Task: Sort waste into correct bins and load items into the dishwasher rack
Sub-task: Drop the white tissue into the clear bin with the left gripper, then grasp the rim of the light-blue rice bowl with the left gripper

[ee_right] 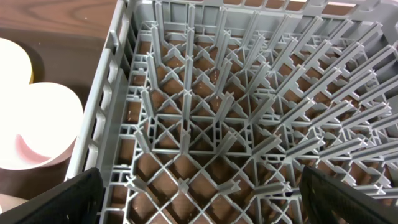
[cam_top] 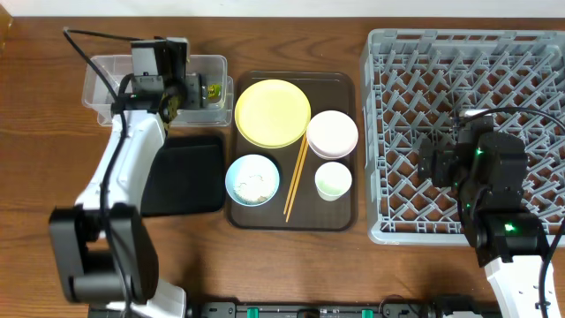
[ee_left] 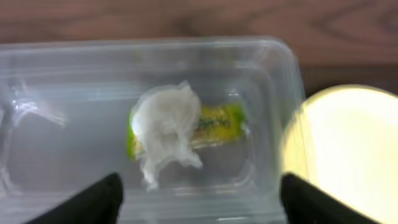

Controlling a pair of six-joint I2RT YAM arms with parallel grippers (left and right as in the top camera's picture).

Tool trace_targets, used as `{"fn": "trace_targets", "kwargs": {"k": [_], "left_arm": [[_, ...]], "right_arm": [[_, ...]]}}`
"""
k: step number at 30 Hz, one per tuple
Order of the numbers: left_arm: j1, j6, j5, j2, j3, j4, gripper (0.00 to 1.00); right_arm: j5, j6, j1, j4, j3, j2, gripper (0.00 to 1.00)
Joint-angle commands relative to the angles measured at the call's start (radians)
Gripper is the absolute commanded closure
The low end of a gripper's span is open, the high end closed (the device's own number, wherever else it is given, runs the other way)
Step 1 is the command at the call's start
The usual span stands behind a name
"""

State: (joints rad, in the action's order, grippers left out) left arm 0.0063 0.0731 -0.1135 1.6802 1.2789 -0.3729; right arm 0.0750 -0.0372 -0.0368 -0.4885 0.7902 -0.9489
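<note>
The left gripper (ee_left: 199, 186) hangs over the clear box (ee_left: 62, 93) with its jaws spread and empty. The crumpled tissue (ee_left: 165, 124) lies in the box on top of the snack wrapper (ee_left: 217, 121), so both look sorted.

The risk sits in the light blue bowl (cam_top: 237, 170), which holds loose rice (cam_top: 253, 184). Tipping it carelessly toward the black tray (cam_top: 181, 172) would likely scatter grains over the brown serving tray (cam_top: 340, 214) or the worktop (cam_top: 291, 265). The chopsticks (cam_top: 296, 179) lie just beside that bowl, between it and the green cup (cam_top: 334, 180). Their top end is near the yellow plate (cam_top: 273, 112) and the white-pinkish bowl (cam_top: 332, 133), so a wide grasp could knock them.

The right gripper (ee_right: 199, 177) hovers over the dishwasher rack (ee_right: 186, 112), jaws released, holding nothing. No dishes show in the rack, and its upright pegs could catch a badly angled plate
</note>
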Motion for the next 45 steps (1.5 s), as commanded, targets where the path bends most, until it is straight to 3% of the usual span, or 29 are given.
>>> {"fn": "trace_targets", "kwargs": {"k": [1,4,8,16,26,32,36,40,45], "left_arm": [[-0.042,-0.169,0.001,-0.108,0.002,-0.094,0.14],[-0.09,-0.273,0.001,-0.144,0.002,-0.244,0.12],[-0.176,-0.304,0.002,-0.137,0.001,-0.37,0.11],[-0.354,-0.304,0.002,-0.05,0.001,-0.411,0.12],[-0.506,-0.304,0.002,0.106,0.001,-0.463,0.22],[-0.549,-0.304,0.002,0.161,0.0,-0.465,0.33],[-0.567,-0.304,0.002,0.195,-0.001,-0.477,0.5],[-0.569,-0.303,0.014,0.198,-0.001,-0.485,0.61],[-0.569,-0.295,0.018,0.198,-0.006,-0.501,0.66]], "right_arm": [[-0.008,0.006,-0.01,0.0,0.022,0.002,0.01],[-0.008,0.006,-0.01,-0.002,0.022,0.002,0.01],[-0.008,0.006,-0.01,-0.002,0.022,0.002,0.01],[-0.008,0.006,-0.01,-0.003,0.022,0.002,0.01],[-0.008,0.006,-0.01,-0.006,0.022,0.002,0.01],[-0.008,0.006,-0.01,-0.006,0.022,0.002,0.01],[-0.008,0.006,-0.01,-0.008,0.022,0.002,0.01],[-0.008,0.006,-0.01,-0.012,0.022,0.002,0.01],[-0.008,0.006,-0.01,-0.012,0.022,0.002,0.01]]}}
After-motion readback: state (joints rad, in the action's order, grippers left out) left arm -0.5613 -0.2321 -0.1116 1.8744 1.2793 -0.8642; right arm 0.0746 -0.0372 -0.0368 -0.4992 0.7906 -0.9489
